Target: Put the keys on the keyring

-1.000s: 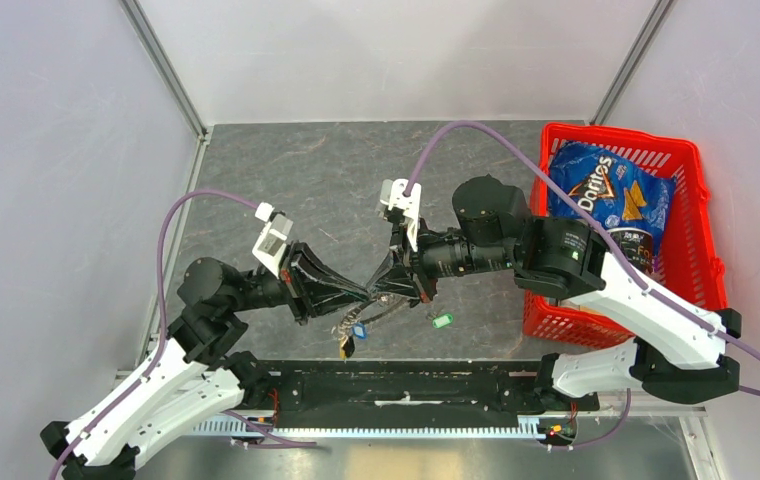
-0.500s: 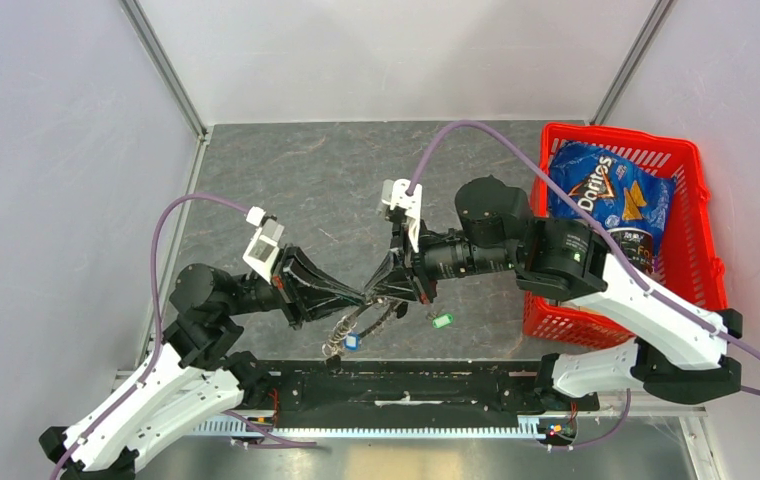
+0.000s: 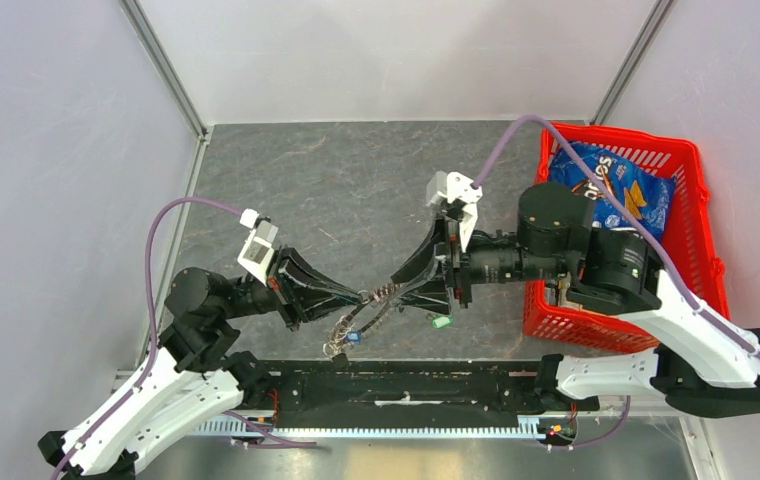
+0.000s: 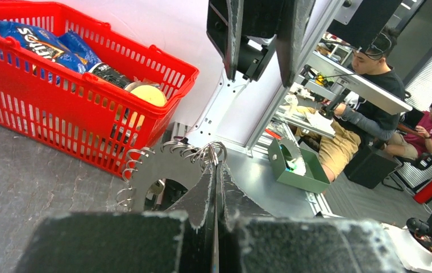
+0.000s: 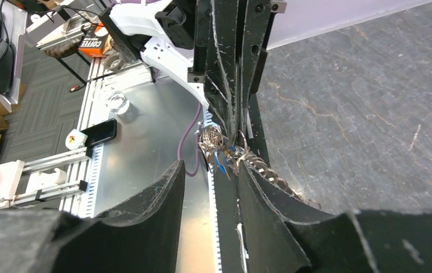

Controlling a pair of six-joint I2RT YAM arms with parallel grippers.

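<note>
Two claws are facing each other over the surface (image 3: 306, 180): the left claw (image 3: 364, 297) is pinching the keyring (image 3: 348, 325), which is hanging from its tips, while the right claw (image 3: 401, 288) is standing spread beside it. The green key (image 3: 441, 321) is lying nearby.

Bare metal on the keyring (image 4: 152, 169) reads dull grey, its wire loops brighter, against a matt, veined, stone-look worktop (image 3: 356, 180). The left gripper (image 4: 216, 170) has rough, matt black pads (scuffed pale along the edges). A glossy red plastic basket (image 3: 576, 325) holds a shiny blue foil chip bag (image 3: 611, 195). The arm shells (image 3: 146, 400) are smooth white plastic.
</note>
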